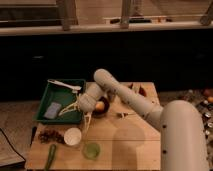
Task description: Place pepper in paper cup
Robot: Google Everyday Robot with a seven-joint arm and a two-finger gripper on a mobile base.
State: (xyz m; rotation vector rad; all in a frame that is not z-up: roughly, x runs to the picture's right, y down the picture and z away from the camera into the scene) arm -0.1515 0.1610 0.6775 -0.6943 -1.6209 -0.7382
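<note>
The green pepper (51, 155) lies on the wooden table (125, 135) near the front left corner. The white paper cup (73, 136) stands upright just right of and behind the pepper. My gripper (76, 113) hangs over the right front edge of the green tray (60, 90), above and slightly behind the paper cup. Its two pale fingers (67, 108) are spread apart with nothing between them. The pepper is well left of and in front of the gripper.
A translucent light-green cup (91, 150) stands right of the paper cup. A round orange fruit (100, 106) sits in a small dark cup by the arm. A dark crumbly pile (48, 135) lies left of the paper cup. The tray holds a white utensil (64, 85) and a grey packet (52, 110).
</note>
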